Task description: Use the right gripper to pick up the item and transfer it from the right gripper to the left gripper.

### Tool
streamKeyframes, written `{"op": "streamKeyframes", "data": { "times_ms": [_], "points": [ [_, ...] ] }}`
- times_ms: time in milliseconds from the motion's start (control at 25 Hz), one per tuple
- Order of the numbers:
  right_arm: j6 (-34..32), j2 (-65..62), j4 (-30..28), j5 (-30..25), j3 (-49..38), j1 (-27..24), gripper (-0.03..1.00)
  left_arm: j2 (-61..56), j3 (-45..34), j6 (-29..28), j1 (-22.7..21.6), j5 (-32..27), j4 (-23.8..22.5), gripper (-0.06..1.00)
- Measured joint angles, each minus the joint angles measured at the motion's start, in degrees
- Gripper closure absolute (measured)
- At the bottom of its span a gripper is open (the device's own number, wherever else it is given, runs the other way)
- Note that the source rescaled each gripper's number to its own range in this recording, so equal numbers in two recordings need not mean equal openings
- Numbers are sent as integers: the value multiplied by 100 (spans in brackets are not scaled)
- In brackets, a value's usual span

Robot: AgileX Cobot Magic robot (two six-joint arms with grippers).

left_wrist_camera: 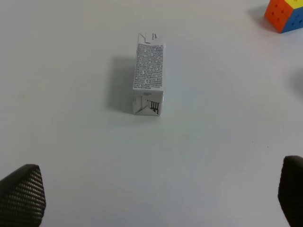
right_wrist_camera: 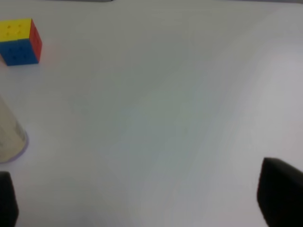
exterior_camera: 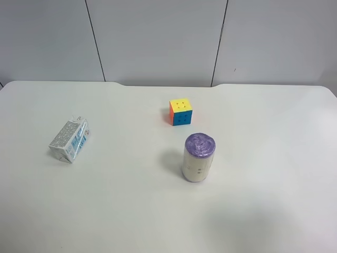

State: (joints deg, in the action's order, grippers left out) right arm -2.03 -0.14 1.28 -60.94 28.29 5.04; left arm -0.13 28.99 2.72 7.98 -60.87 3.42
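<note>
The item, a small white-and-blue drink carton (exterior_camera: 69, 140), lies on its side at the left of the white table (exterior_camera: 105, 211) in the exterior high view. It also shows in the left wrist view (left_wrist_camera: 149, 78), ahead of my left gripper (left_wrist_camera: 156, 198), which is open and empty, with only its two fingertips showing. My right gripper (right_wrist_camera: 142, 203) is open and empty over bare table. The carton is out of the right wrist view. No arm shows in the exterior high view.
A multicoloured puzzle cube (exterior_camera: 180, 112) sits mid-table, also in the right wrist view (right_wrist_camera: 20, 41) and the left wrist view (left_wrist_camera: 285, 14). A purple-topped cream cylinder (exterior_camera: 198, 157) stands upright in front of it; its edge shows in the right wrist view (right_wrist_camera: 9, 137).
</note>
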Motion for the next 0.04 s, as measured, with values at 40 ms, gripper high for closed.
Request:
{"op": "streamKeyframes", "data": {
  "times_ms": [40],
  "points": [
    [0,0,0,0,0,0,-3,0,0,-1,0,0,0,-6]
  ]
}}
